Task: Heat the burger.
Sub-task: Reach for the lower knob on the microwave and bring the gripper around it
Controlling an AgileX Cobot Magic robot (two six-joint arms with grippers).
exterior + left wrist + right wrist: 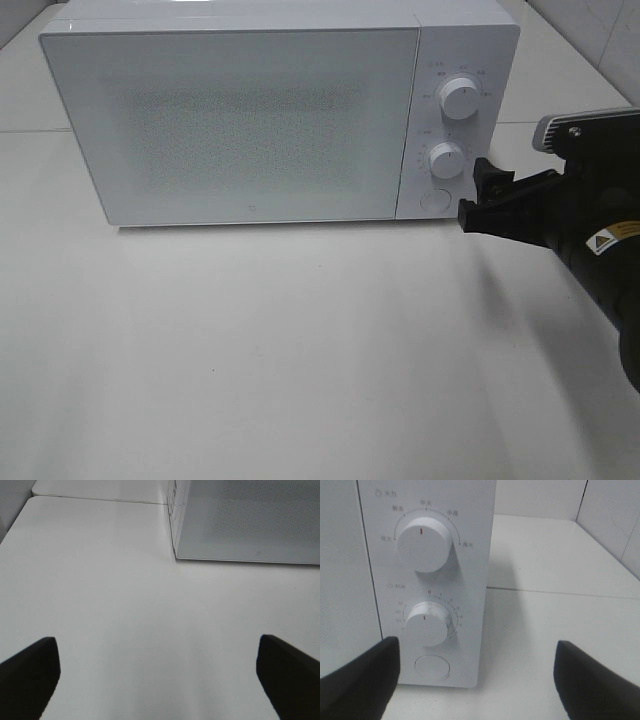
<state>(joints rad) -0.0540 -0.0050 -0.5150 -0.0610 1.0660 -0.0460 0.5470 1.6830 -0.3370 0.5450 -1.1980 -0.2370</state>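
Observation:
The burger is out of view; no frame shows it. The white microwave (250, 120) stands at the back of the table with its door (230, 125) closed. My right gripper (477, 192) is open and empty, just right of the control panel, level with the lower knob (446, 159) and apart from it. The right wrist view has this gripper (477, 680) facing the panel, with the lower knob (426, 624) and round button (432, 666) near one fingertip (365, 675). My left gripper (159, 672) is open and empty over bare table, short of the microwave's (250, 520) near corner.
The upper knob (459, 98) sits above the lower one on the panel. The white table (250, 350) stretches in front of the microwave. A tiled wall (600, 30) rises at the back right.

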